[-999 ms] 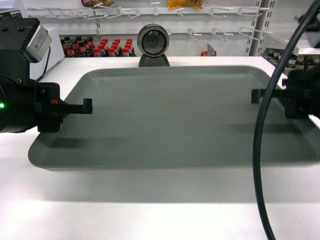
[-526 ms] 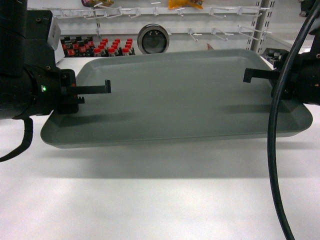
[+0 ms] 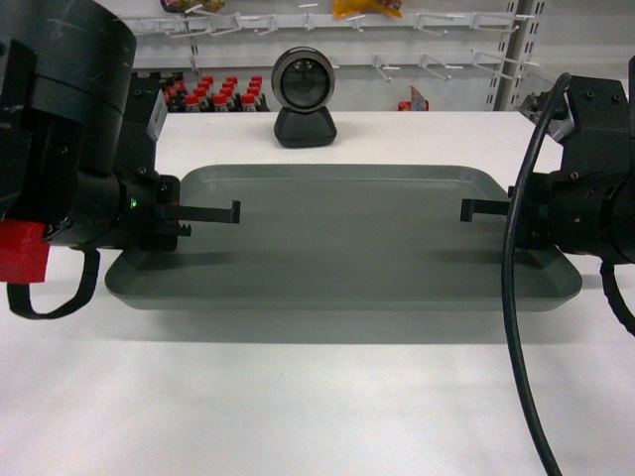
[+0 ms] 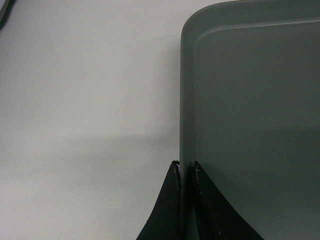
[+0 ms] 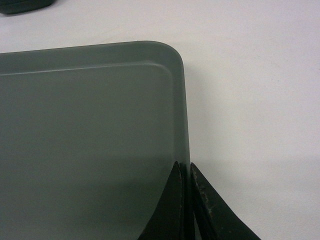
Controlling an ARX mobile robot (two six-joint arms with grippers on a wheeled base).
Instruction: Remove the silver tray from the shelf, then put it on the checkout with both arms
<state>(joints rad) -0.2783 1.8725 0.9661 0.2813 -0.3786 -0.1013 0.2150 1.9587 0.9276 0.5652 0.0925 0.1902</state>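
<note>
The silver tray [image 3: 337,238] hangs level and very low over the white checkout [image 3: 317,407]; I cannot tell whether it touches. My left gripper [image 3: 233,216] is shut on the tray's left rim, one finger above and one below. In the left wrist view the left gripper [image 4: 185,170] pinches the rim of the tray [image 4: 250,100]. My right gripper [image 3: 468,213] is shut on the right rim. The right wrist view shows the right gripper [image 5: 184,170] clamping the tray [image 5: 90,125] edge near its rounded corner. The shelf is in view.
A round grey camera [image 3: 305,94] on a black base stands on the counter just behind the tray. Rows of red-capped bottles [image 3: 213,96] and wall hooks fill the background. A thick black cable [image 3: 516,327] hangs in front at the right.
Both arms have lowered the tray from a raised, tilted pose to level just above the counter. The camera behind it now shows in full.
</note>
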